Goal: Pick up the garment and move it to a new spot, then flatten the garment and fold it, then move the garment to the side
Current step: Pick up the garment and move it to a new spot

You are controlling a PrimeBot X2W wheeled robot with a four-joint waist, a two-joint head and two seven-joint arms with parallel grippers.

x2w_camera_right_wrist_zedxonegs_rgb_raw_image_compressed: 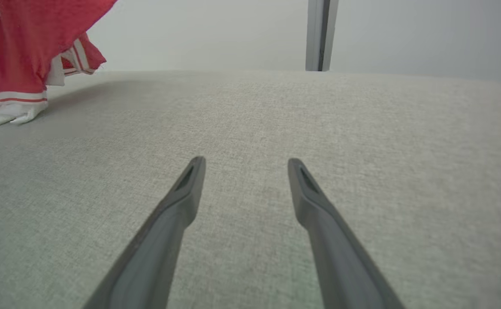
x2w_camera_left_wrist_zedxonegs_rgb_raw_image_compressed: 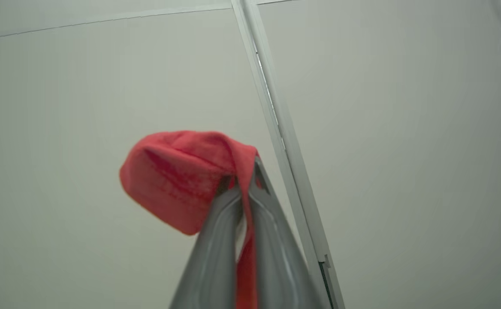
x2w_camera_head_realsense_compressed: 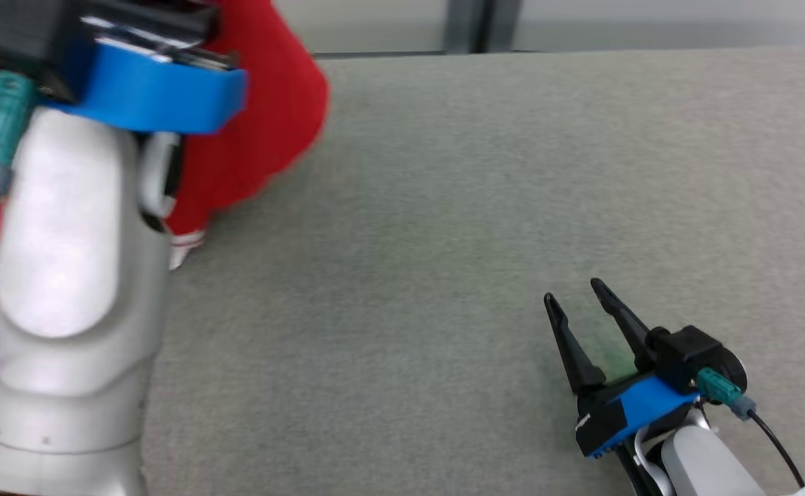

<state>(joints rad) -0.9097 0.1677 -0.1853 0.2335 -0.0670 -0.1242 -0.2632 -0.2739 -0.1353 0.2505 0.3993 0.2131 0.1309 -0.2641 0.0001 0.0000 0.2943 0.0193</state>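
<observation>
Red garment (x2w_camera_left_wrist_zedxonegs_rgb_raw_image_compressed: 177, 180) pinched between fingers of clamped left gripper (x2w_camera_left_wrist_zedxonegs_rgb_raw_image_compressed: 244, 182); soft knit fold bulges up-left of tips, strip runs down between fingers. Behind: pale wall panels (x2w_camera_left_wrist_zedxonegs_rgb_raw_image_compressed: 104, 86), metal seam (x2w_camera_left_wrist_zedxonegs_rgb_raw_image_compressed: 276, 124). Head view: garment hangs beyond pale left forearm (x2w_camera_head_realsense_compressed: 65, 241), blurred. Right wrist view adds detail: white striped hem (x2w_camera_right_wrist_zedxonegs_rgb_raw_image_compressed: 10, 107) touching woven grey-green table covering (x2w_camera_right_wrist_zedxonegs_rgb_raw_image_compressed: 362, 150), far up-left of right gripper (x2w_camera_right_wrist_zedxonegs_rgb_raw_image_compressed: 246, 162). Right gripper fingers spread wide, empty; long, tapered, dark; low over covering, well apart from garment.
</observation>
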